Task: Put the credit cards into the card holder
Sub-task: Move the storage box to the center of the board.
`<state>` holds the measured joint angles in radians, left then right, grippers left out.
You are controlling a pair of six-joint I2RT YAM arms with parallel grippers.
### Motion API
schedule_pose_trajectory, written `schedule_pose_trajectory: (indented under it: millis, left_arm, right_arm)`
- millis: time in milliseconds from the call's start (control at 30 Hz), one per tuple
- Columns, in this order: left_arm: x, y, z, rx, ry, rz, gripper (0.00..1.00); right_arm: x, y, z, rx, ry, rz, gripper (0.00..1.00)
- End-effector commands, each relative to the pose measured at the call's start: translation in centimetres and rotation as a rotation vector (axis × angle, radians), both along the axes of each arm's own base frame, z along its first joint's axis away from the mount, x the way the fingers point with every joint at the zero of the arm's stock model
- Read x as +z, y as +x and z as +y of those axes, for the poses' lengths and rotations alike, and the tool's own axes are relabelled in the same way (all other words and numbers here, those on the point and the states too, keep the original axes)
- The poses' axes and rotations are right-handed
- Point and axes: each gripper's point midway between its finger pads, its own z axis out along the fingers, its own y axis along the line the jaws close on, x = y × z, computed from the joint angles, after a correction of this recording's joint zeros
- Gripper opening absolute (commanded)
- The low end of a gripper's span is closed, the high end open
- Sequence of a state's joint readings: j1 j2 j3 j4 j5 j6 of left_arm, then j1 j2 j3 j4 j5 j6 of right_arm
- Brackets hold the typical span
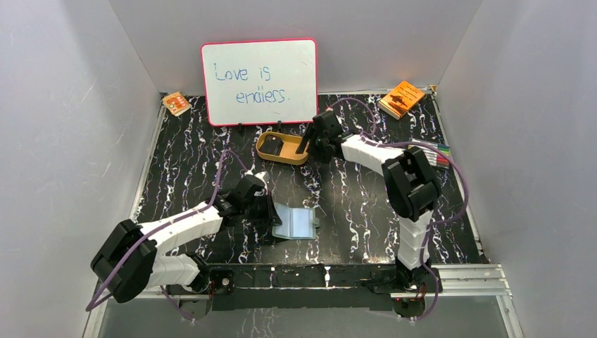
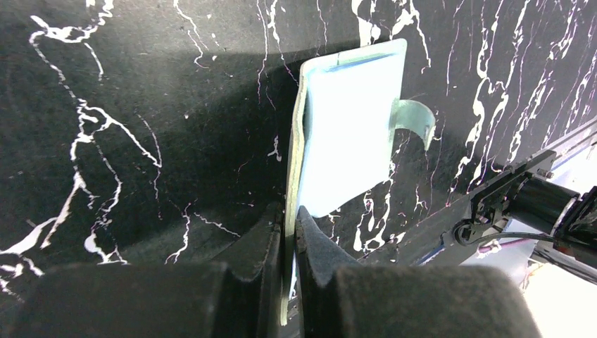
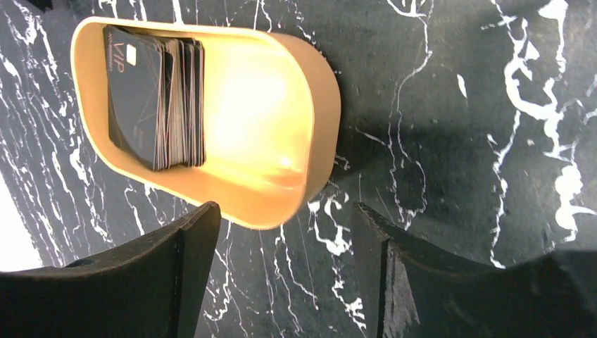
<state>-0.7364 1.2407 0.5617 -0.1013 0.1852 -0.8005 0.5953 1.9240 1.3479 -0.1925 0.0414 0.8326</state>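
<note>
While your left gripper (image 2: 290, 232) pinches one edge of the card holder (image 2: 345, 134), jaws closed almost together on the sage-green cover, the wallet sits opened near the front of the table (image 1: 352, 204), between the two arms, its pale bluish clear sleeve facing up and a small curved tab jutting from one side. Nothing shows inside that sleeve. Your right gripper (image 3: 285, 218) hangs over the near end of the tan-orange oval tray (image 3: 253, 105) at the back of the table, jaws spread wide with nothing between them. The credit cards (image 3: 151, 98) are bunched in a fanned stack at the tray's far end, dark faces up, the top one marked "VIP"; the rest of the tray floor is bare. The table is black with white marble veining, boxed in by pale grey walls (image 1: 63, 141). A red-framed whiteboard (image 1: 259, 81) reading "Love is endless." stands at the back, with an orange booklet (image 1: 401, 98) in the right rear corner and a smaller orange packet (image 1: 176, 103) in the left. The holder is tipped up at the gripped edge, the cards overlap too tightly to count, and a cluster of coloured sticks by the right arm's elbow is too small to name.
</note>
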Motion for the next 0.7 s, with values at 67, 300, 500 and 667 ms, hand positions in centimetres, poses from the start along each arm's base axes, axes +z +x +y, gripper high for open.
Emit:
schedule_pose_trajectory:
  millis: [67,300,500,667]
  left_arm:
    - [0.7,-0.2,1.7,0.037,0.04,-0.032,0.02]
    - [0.7,-0.5,2.3,0.048,0.046,-0.038,0.02]
    - [0.6,-0.5,2.2,0.051,0.038,-0.041,0.02]
    - [0.3,-0.5,1.9,0.045,0.035,-0.033,0.02]
  right_arm:
    - [0.0,1.7,0.7,0.026,-0.022,0.004,0.69]
    - [-1.8,-0.1,-2.2,0.035,-0.07,0.048,0.5]
    - [-2.3,-2.7,-5.7,0.005,-0.095,0.067,0.43]
    - [-2.3,-5.4,-8.7,-0.013,-0.124,0.061,0.42]
